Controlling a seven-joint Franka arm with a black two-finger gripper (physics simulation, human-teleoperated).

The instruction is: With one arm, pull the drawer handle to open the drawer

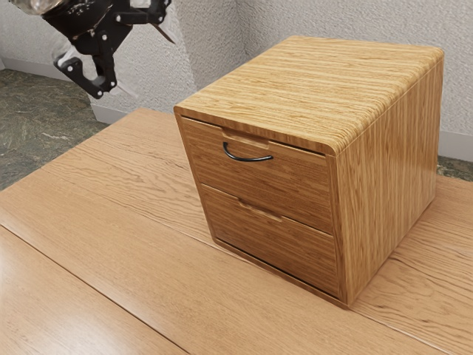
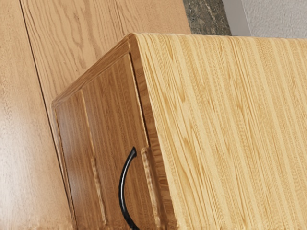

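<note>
Oak-grained boxy cabinet stands on the plank table. Its top drawer sits flush, bearing a thin curved black handle. Black tool hangs released, well apart from the handle.

There is one wooden drawer cabinet, and its front carries two drawers: an upper drawer and a lower drawer. One dark curved metal handle can be counted, on the upper drawer. One wooden table bears the cabinet. One black gripper shows in the exterior view.
</note>
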